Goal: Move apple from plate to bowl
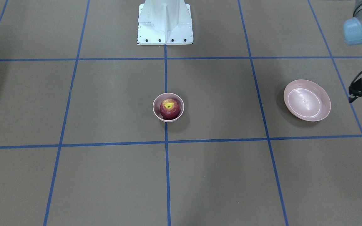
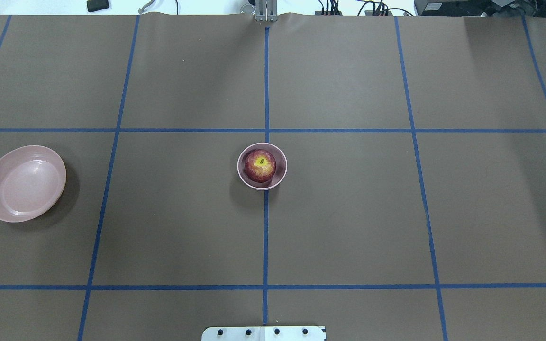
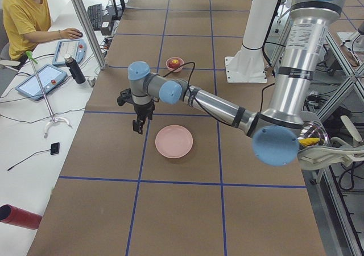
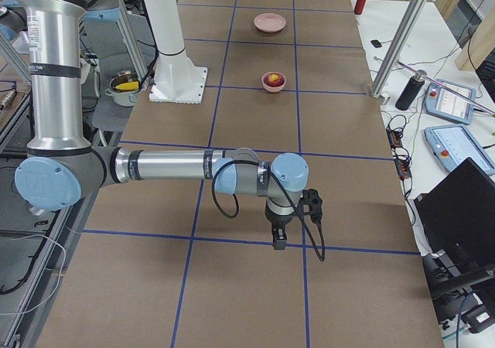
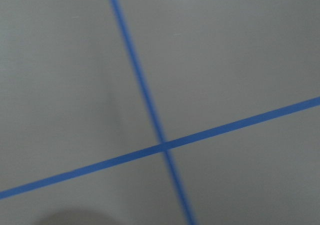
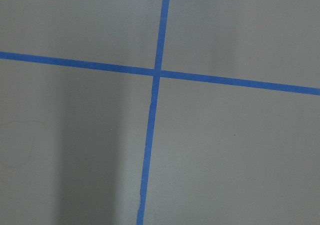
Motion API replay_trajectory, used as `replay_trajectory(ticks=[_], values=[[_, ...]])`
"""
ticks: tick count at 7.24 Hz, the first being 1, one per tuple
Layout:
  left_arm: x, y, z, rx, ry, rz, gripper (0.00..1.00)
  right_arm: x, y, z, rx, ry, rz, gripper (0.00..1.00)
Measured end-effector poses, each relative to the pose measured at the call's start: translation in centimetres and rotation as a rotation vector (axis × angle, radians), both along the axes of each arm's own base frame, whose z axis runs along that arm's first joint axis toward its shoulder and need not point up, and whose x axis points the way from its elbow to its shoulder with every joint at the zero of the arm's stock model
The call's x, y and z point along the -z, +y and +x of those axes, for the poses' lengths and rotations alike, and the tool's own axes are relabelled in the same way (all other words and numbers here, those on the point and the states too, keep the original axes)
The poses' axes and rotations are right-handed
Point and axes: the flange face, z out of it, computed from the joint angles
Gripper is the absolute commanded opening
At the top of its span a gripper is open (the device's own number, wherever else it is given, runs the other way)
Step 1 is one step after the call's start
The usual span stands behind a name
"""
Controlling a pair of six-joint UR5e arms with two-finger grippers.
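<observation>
Overall: brown table (image 2: 349, 213), blue tape (image 2: 267, 94) grid; apple (image 2: 259, 166) in bowl (image 2: 281, 173), plate (image 2: 24, 184) at its 9 o'clock overhead. Only the left-side view shows the operator (image 3: 23, 17). Opening of left claw (image 3: 138, 126): wide open; of right claw (image 4: 278, 241): cannot tell.

1 apple (image 1: 169, 108), 1 bowl (image 1: 154, 108), 1 plate (image 1: 305, 100).

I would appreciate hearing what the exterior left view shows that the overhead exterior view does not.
Only exterior left: the silver, blue-jointed left arm reaching out beside the wide shallow pink plate, and an operator in a yellow shirt. Only overhead: a straight-down look into the small deep pink bowl. Both: the small dark red apple inside that bowl, and the plate empty.
</observation>
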Motion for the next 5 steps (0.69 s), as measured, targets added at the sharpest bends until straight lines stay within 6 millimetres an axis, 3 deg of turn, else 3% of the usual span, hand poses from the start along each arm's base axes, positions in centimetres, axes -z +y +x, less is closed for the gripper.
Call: replay_trajectory(ticks=[1,2,3,5], values=[[-4.5,2.5,-5.2,-0.003,0.014,-0.017,0.98,0.0,0.0,0.0,0.000,-0.002,0.000,1.00],[-7.7,5.0,-8.0,0.006,0.023,-0.045,0.98,0.0,0.0,0.0,0.000,-0.003,0.000,1.00],[-9.8,6.8,-9.4,0.016,0.029,-0.074,0.98,0.0,0.0,0.0,0.000,-0.005,0.000,1.00],[-10.3,7.7,-10.5,0.045,0.041,-0.095,0.98,0.2,0.0,-0.1,-0.001,-0.011,0.004,1.00]])
